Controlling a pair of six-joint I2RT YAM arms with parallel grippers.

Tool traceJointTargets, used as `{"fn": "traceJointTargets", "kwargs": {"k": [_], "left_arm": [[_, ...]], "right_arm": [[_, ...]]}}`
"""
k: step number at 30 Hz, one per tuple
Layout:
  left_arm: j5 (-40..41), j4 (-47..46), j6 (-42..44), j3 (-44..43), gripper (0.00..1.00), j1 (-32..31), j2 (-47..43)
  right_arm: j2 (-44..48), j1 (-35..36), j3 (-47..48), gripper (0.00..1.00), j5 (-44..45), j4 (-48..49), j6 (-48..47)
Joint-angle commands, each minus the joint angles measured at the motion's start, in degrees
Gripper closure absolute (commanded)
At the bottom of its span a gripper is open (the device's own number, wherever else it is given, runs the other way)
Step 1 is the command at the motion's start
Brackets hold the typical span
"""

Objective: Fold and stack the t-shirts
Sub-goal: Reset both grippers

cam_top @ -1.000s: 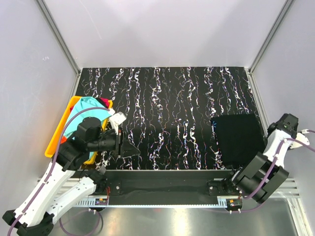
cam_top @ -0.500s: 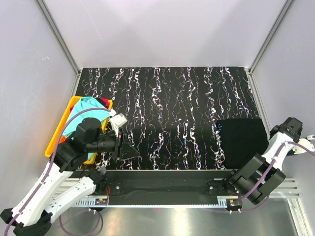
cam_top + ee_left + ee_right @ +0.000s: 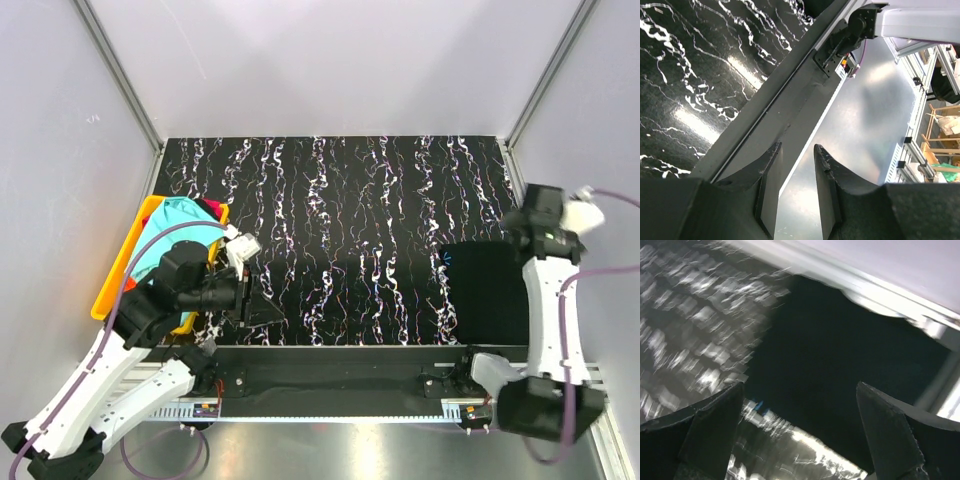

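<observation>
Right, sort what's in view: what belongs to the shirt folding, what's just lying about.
Job: black t-shirt, folded at the right; turquoise t-shirt and orange-red t-shirt, heaped in the yellow bin.
Lying about: yellow bin; marbled table.

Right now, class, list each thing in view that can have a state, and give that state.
black t-shirt: folded flat on table, unheld
turquoise t-shirt: crumpled in the yellow bin
orange-red t-shirt: bunched in bin, mostly hidden
left gripper: partly open, empty
right gripper: wide open, empty, above black t-shirt
</observation>
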State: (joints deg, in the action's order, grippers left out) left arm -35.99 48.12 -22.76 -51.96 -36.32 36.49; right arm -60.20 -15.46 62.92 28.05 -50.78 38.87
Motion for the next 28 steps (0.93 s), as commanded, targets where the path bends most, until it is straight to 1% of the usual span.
{"fn": "traceJointTargets", "kwargs": {"k": [1,2,3,5,6,7,8,9,10,11,12,13,14,16,17,18,19,20,22,23,24,25,26,27,28], "left_arm": [[0.13,-3.64,-2.28,1.25,0.64,-0.07,0.42],[-0.05,-4.17,-3.59,1.69,0.64,0.02,0.51],[0.13,-5.04,-4.47,2.56,0.64,0.10,0.34],[0.48,-7.77,-7.20,3.71,0.62,0.10,-0.28],[1.26,-8.65,-7.99,4.76,0.61,0.19,-0.63],[1.97,-10.40,-9.82,5.29,0.60,0.28,-1.67],[2.67,-10.93,-10.63,5.64,0.53,0.28,-1.95],[4.33,-11.46,-11.33,6.26,0.50,0.37,-2.38],[5.04,-12.16,-12.03,6.35,0.48,0.54,-3.00],[6.27,-12.43,-13.08,6.61,0.48,0.63,-3.35],[6.80,-12.87,-13.70,6.87,0.47,0.72,-3.70],[7.33,-13.74,-14.32,7.22,0.47,0.89,-3.97],[8.29,-14.27,-15.63,8.45,0.47,0.90,-5.01],[9.26,-16.81,-17.13,10.03,0.45,1.25,-6.25],[10.14,-17.70,-18.97,11.09,0.43,1.33,-7.04],[12.24,-18.66,-20.38,13.62,0.40,1.60,-9.22],[13.21,-20.41,-21.87,14.86,0.33,1.77,-10.46],[15.14,-20.95,-23.62,16.53,0.29,2.21,-12.74],[16.91,-22.53,-25.56,17.77,0.22,2.57,-14.68],[18.22,-23.06,-26.27,19.25,0.20,2.57,-15.74],[18.76,-23.68,-27.06,20.23,0.18,2.65,-17.75],[19.20,-25.16,-28.55,21.02,0.17,2.65,-19.07],[20.24,-26.22,-29.52,23.12,0.16,2.74,-20.39],[20.86,-28.58,-30.75,24.44,0.15,2.65,-23.89],[21.48,-30.35,-33.98,25.85,0.14,2.74,-26.18]], "right_arm": [[-3.94,18.84,4.93,0.00,5.69,-3.45,5.33],[-5.17,23.94,5.63,0.00,5.78,-3.01,5.86],[-8.06,32.25,7.03,0.00,5.87,-2.31,6.65],[-11.76,39.60,8.44,0.00,1.94,-0.47,7.27],[-15.61,42.85,9.58,0.01,0.61,1.63,7.62],[-17.47,49.32,10.38,0.00,-2.53,2.70,7.36],[-19.40,51.48,10.99,0.00,-5.00,4.10,6.49],[-22.56,54.02,12.65,0.00,-6.85,5.85,5.78],[-23.72,56.83,13.11,0.00,-10.79,6.57,5.25],[-24.43,57.47,13.02,0.00,-13.78,9.53,5.25],[-24.43,57.56,10.59,0.00,-17.21,11.74,5.60],[-23.91,57.48,8.56,0.00,-22.90,14.28,7.25],[-22.95,57.56,4.02,0.00,-25.22,19.36,7.97],[-19.52,57.56,-0.93,0.00,-30.22,23.78,10.50],[-18.29,57.56,-3.56,0.00,-31.82,26.24,11.13],[-15.41,57.48,-8.81,0.00,-33.22,30.61,11.92],[-13.82,57.48,-11.30,0.00,-34.72,31.96,13.93],[-12.23,57.56,-16.20,0.00,-35.52,34.93,14.73],[-7.23,57.56,-20.70,0.00,-37.36,37.41,16.84],[-5.38,57.56,-25.69,0.00,-38.07,40.64,17.72],[-1.01,57.48,-28.52,0.00,-38.86,43.20,18.69],[1.47,57.48,-31.16,0.00,-39.47,45.14,21.31],[4.19,57.39,-35.80,0.00,-39.65,48.20,22.55],[10.05,57.47,-37.93,0.00,-39.92,49.80,23.52],[13.33,57.48,-39.96,0.00,-40.18,50.34,25.44]]}}
